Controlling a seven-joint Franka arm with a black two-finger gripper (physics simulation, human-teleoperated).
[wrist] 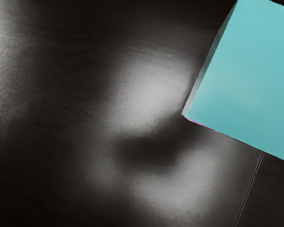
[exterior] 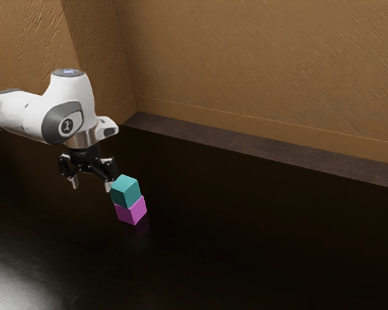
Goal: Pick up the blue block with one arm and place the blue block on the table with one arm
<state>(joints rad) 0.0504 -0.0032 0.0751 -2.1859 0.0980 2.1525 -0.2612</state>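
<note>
Blue block (exterior: 126, 192) tops pink block (exterior: 131, 212); arm (exterior: 70, 93) bears illegible logo (exterior: 67, 125).

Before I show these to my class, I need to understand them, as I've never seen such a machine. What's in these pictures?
The machine is one white robot arm, drawn by a simulator. The exterior view looks on from the arm's side; the wrist view comes from a camera on its hand. On the dark, glossy table stands a small stack: a teal block on top of a magenta block. The large teal shape in the wrist view is that upper block. The jaws are spread apart, with the stack beside them, not between, so nothing is held.
</note>
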